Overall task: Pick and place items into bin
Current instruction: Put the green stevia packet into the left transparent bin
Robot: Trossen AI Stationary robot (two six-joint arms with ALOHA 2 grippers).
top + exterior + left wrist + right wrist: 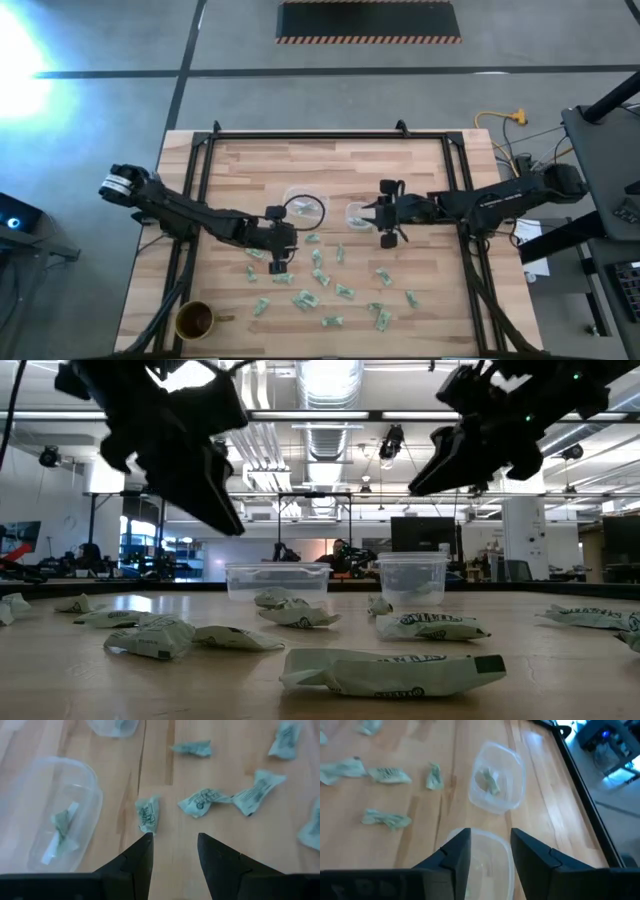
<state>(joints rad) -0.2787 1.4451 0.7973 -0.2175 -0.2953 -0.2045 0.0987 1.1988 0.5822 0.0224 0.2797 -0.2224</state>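
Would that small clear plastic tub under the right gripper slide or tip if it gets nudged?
Probably it slides: the small clear plastic tub looks thin-walled and light, sitting on smooth wooden table. Tipping seems less likely, being squat. The open right gripper hovers above it.

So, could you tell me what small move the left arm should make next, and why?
Probably lower the left gripper slightly and shift it toward the nearest wrapped piece. Its fingers stand open and empty above the table, and that piece lies just ahead of one fingertip, beside the clear bin that already holds one piece.
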